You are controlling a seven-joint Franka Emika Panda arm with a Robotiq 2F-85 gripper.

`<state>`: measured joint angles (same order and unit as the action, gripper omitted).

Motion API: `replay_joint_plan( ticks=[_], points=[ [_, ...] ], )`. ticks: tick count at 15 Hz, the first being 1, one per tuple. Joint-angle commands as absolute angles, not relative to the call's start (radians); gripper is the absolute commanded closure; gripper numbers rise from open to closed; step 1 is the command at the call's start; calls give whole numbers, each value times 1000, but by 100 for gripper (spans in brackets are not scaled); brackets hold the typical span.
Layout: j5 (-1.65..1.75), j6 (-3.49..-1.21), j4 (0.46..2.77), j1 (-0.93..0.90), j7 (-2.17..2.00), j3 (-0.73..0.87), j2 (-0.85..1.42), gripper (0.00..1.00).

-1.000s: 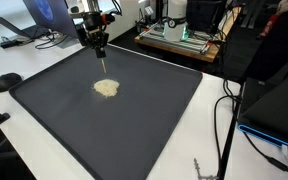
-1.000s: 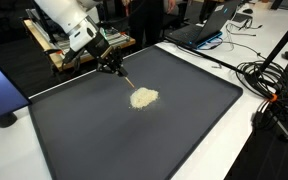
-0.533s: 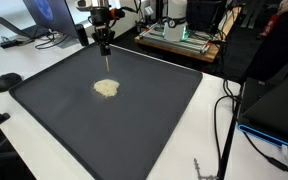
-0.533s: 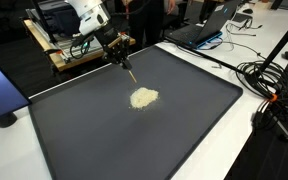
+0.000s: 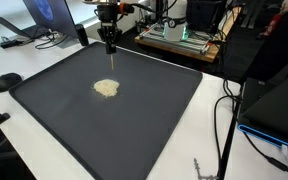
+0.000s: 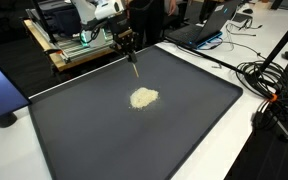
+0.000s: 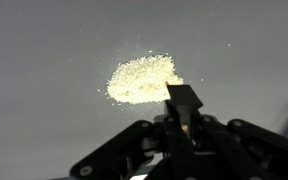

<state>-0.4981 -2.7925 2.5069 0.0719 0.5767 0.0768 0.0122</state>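
Over far part of mat (image 5: pixel 159 110), gripper (image 5: pixel 110 44) shown drawn back from pile (image 5: pixel 106 88) within last second, moved toward mat's rear edge. Pile left untouched at mat's middle: pale grains heaped, a few strays scattered round it. Jaws clamped tight on thin tool (image 5: pixel 112 60), tip pointed down, held clear of mat. Gripper's dark fingertip (image 7: pixel 184 97) seen just beside pile in wrist view, no contact made out.
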Motion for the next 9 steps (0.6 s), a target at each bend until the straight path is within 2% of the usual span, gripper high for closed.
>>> replay_joint_plan(
  ticks=[1,6,9],
  points=[
    [-222,-2767,2533,72,299,75,-55,97],
    [161,-2513,2436,78,0,58,-98,97],
    [192,-2350,2359,61,0,38,-112,97]
  ],
)
